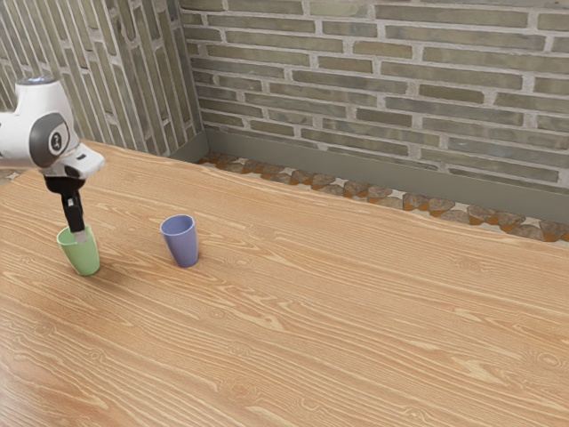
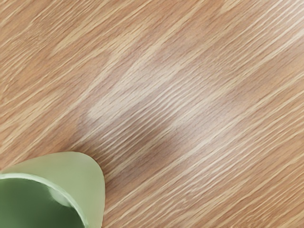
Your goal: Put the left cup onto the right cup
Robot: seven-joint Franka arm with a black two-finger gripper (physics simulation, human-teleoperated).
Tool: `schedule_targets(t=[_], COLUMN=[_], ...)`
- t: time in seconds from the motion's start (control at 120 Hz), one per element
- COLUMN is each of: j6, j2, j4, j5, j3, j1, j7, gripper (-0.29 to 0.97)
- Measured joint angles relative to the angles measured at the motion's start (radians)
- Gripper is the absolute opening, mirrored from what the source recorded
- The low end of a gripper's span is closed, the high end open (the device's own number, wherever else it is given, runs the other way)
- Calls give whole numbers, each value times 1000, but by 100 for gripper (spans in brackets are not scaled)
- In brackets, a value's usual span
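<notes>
claw (image 1: 80, 236) at rim of tapered green plastic cup (image 1: 82, 256)
opening cannot be told; the cup may be tipped if held shallowly.

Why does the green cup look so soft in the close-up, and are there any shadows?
Wrist view: the green cup sits close under the camera, so its rim looks soft; a dim shadow band beside a paler streak crosses the table. Exterior view: even light, no glare; the purple cup and the green one cast only faint, soft shadows.
</notes>
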Motion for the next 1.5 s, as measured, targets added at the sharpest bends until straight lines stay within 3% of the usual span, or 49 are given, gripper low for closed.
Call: schedule_targets(t=[1.208,1.5], j6=[46,72], j2=[110,128], j4=[30,31], j5=[5,5], j3=[0,1], j1=[42,48], j7=[146,162], gripper=[68,44])
